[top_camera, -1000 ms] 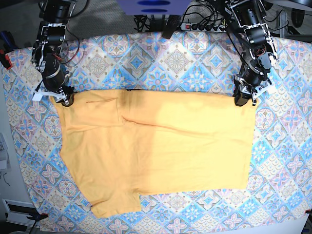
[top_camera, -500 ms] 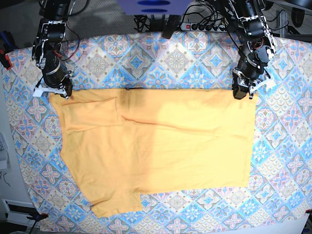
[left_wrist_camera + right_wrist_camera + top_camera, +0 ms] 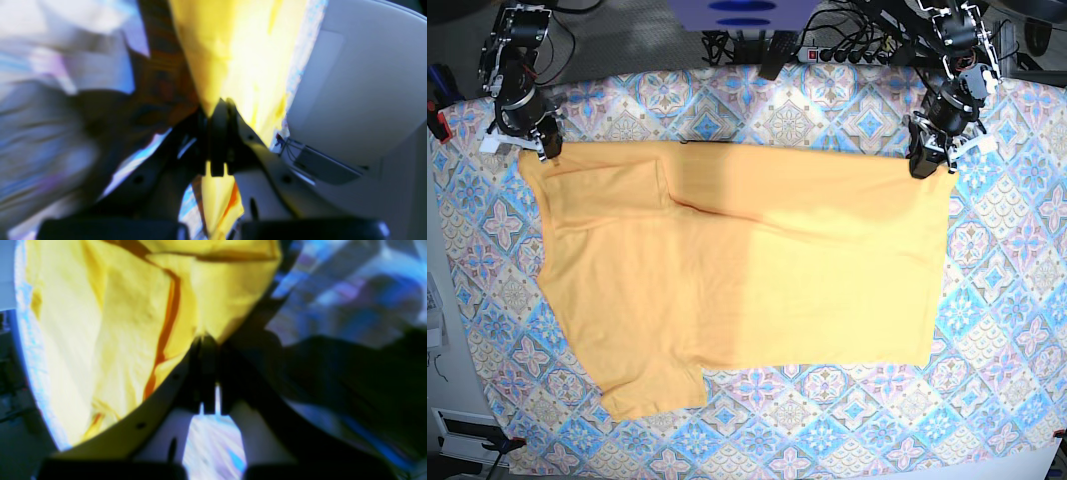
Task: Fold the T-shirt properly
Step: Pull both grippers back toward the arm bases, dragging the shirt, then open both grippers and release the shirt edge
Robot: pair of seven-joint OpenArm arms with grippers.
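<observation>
A: Where's the T-shirt [image 3: 737, 270] now?

B: Spread flat on the patterned tablecloth [image 3: 827, 100] that covers the surface, filling most of the middle. Its long axis runs across the base view, side to side. One sleeve sticks out at the near left corner, and a folded-in flap lies near the far left corner, so the neck end seems to point to that view's left and the hem to its right.

A: And the jaws?

B: Both arms hold the far edge. The left gripper [image 3: 218, 110] has its jaws pinched tight on a corner of yellow cloth, with fabric showing above and below the tips. The right gripper [image 3: 208, 340] has its jaws closed on the other far corner; the cloth fans away from the tips.

A: Which step is this, would you say?

B: I'd judge a repositioning of the flat shirt, with the far edge gripped at both ends and being drawn toward the far side.

A: What does the next move need?

B: Lifting both corners evenly, keeping the edge taut between them, and drawing it further toward the far side so the whole shirt slides along, then letting go.
</observation>
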